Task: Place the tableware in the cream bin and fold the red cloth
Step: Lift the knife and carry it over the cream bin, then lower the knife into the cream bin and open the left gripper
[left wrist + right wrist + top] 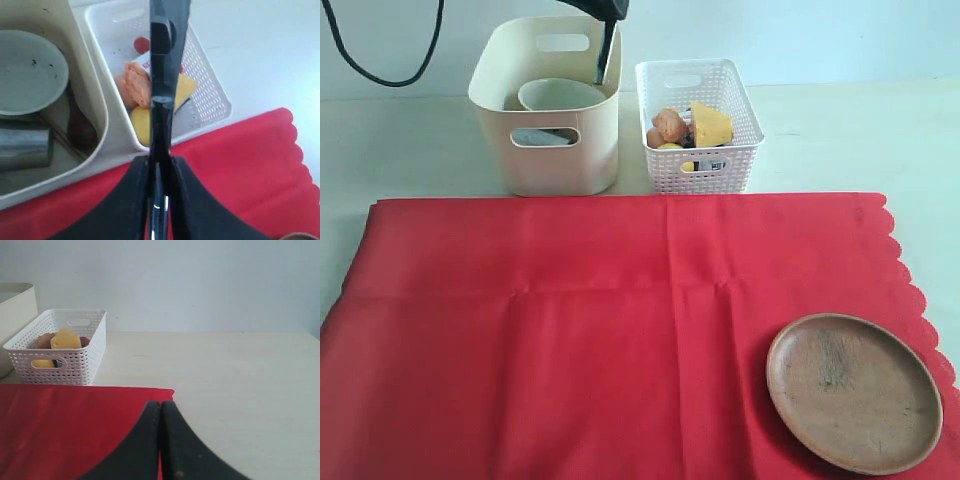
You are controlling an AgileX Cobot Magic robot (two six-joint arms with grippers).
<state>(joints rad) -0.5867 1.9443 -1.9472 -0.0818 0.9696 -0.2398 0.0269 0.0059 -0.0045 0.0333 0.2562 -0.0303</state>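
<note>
While the left gripper (159, 163) clamps the knife (162, 75) above the bin (545, 160), the blade hangs by the bin's basket-side (698, 125) rim. Inside the bin lie the bowl (560, 95), cup (25, 147) and spoon (80, 131). The cloth (570, 330) spreads before the bin, and the plate (853, 390) rests on it, well apart from the bin. The right gripper (160, 407) is closed, empty, over the cloth's edge.
</note>
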